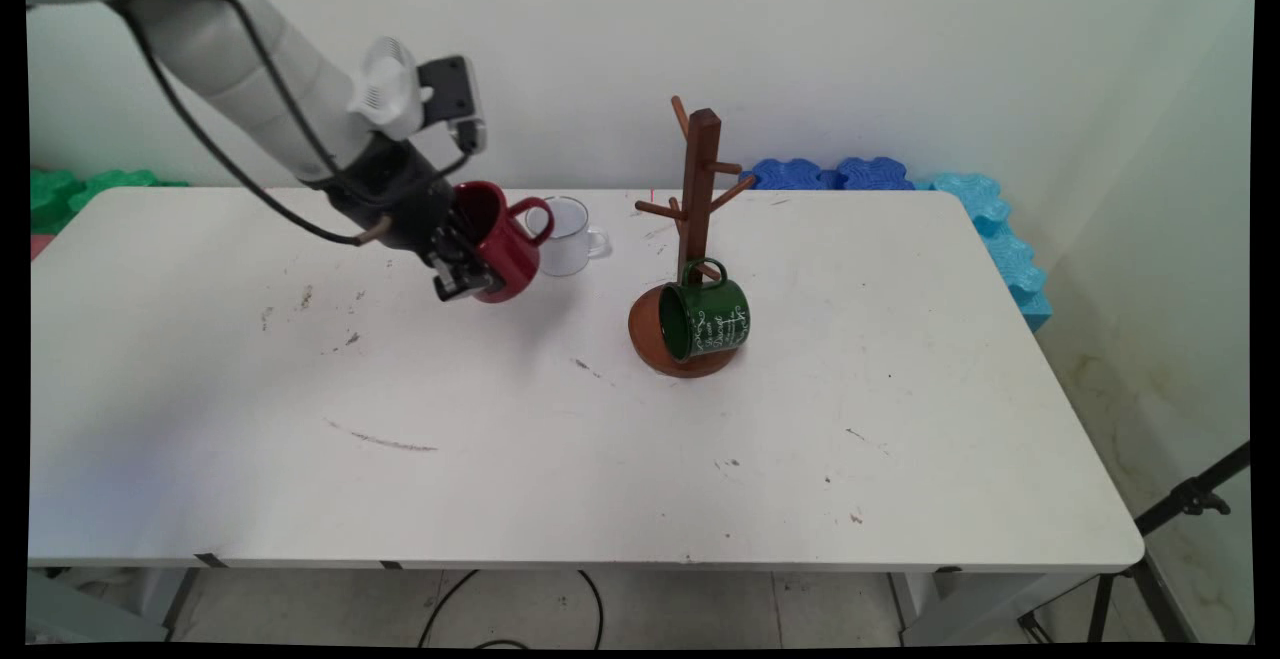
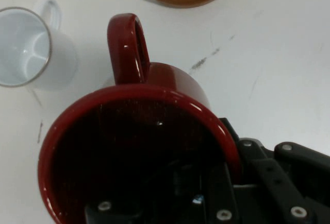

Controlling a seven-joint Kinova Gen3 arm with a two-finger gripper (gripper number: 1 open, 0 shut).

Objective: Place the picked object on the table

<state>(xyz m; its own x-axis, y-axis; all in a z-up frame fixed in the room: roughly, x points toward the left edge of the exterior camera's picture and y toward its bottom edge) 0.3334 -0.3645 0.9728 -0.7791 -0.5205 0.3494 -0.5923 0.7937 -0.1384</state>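
A: Entry, gripper (image 1: 462, 274). State?

B: Clamped on the red mug (image 1: 497, 239). In the hand view one finger sits inside the mug's bowl against the wall and the other linkage lies outside it, so the wall is pinched between them. The mug hangs off the table (image 1: 300, 419), tipped, its mouth turned up and back toward the arm.

A: Handle?

B: The mug's handle points away from the gripper, toward the picture's right in the main view. In the hand view it stands at the top of the rim, directed at the wooden base.

A: What lies beyond it?

B: Just past the handle, on the table, a white mug (image 1: 566, 236) stands upright with its own handle to the right. In the main view the red handle overlaps it; whether they touch I cannot say from this angle, though the hand view shows bare table between them, so probably apart.

A: Further out?

B: The wooden mug tree (image 1: 697, 189), upright on its round base, well to the right of the gripper and slightly nearer the camera. A green mug (image 1: 706, 321) hangs from a low peg, mouth facing left toward the gripper. The upper pegs are bare.

A: Key relation?

B: Tree lies to the right of the held mug, along the line in which the red handle points; the white mug sits between, slightly behind.
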